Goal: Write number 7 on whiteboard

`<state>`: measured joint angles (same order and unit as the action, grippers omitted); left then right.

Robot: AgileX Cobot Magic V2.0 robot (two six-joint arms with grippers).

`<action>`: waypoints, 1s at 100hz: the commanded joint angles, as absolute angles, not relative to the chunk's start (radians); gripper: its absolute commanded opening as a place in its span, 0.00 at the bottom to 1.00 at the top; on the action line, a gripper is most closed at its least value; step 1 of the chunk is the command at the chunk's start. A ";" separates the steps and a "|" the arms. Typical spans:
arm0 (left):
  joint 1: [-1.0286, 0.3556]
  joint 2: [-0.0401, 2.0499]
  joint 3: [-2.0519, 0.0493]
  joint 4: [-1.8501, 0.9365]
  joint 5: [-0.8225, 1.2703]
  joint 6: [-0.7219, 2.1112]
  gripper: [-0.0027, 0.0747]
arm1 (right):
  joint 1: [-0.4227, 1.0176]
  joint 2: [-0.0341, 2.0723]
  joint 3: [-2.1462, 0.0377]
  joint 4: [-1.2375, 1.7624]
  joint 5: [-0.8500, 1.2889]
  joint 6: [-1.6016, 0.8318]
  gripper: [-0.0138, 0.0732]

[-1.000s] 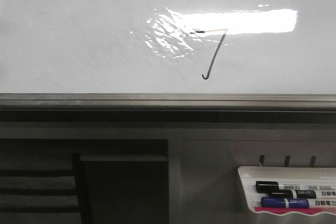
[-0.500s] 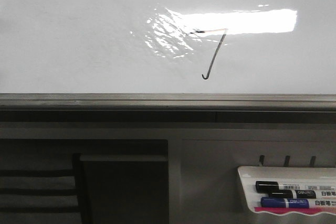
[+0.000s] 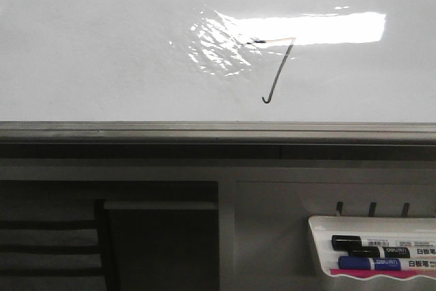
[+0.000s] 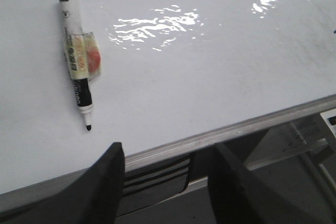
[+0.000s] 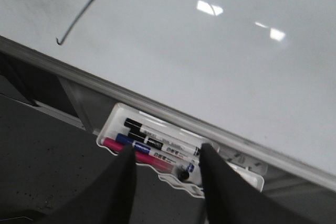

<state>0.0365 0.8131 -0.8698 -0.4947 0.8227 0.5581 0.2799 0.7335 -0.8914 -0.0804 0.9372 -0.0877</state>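
Observation:
The number 7 (image 3: 278, 69) is drawn in thin dark line on the whiteboard (image 3: 102, 46), just under the bright light reflection; it also shows in the right wrist view (image 5: 73, 11). My left gripper (image 4: 168, 179) is open and empty, off the board's grey lower edge (image 4: 210, 137). An uncapped black marker (image 4: 77, 56) stays on the board in the left wrist view, tip towards the edge. My right gripper (image 5: 167, 169) is open and empty, over the white marker tray (image 5: 113, 116). No gripper shows in the front view.
The white marker tray (image 3: 320, 226) hangs below the board at the right and holds two black (image 3: 371, 242), a blue (image 3: 375, 262) and a pink marker (image 5: 113, 145). Three hooks (image 3: 371, 208) sit above it. A dark frame and shelf (image 3: 160, 206) lie under the board.

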 commanded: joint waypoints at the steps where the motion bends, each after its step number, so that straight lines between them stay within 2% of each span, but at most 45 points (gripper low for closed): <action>1: 0.006 0.717 -0.805 -0.531 0.702 0.595 0.47 | 0.275 0.691 -0.848 -0.170 0.866 0.000 0.42; 22: -0.017 0.536 -0.576 -0.557 0.407 0.596 0.47 | 0.275 0.544 -0.673 -0.190 0.623 0.095 0.27; 44: -0.017 0.495 -0.436 -0.686 0.181 0.596 0.46 | 0.275 0.426 -0.554 -0.107 0.406 0.097 0.16; 52: -0.017 0.499 -0.415 -0.689 0.162 0.596 0.36 | 0.275 0.410 -0.542 -0.107 0.405 0.097 0.08; 71: -0.017 0.498 -0.411 -0.694 0.162 0.596 0.00 | 0.275 0.410 -0.541 -0.105 0.408 0.097 0.08; 100: -0.017 0.498 -0.411 -0.696 0.163 0.596 0.01 | 0.275 0.410 -0.541 -0.105 0.412 0.097 0.08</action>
<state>-0.0102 0.4934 -0.3851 -0.6744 0.2312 0.5969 0.2792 0.4066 -0.5157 -0.0992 0.4931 0.0955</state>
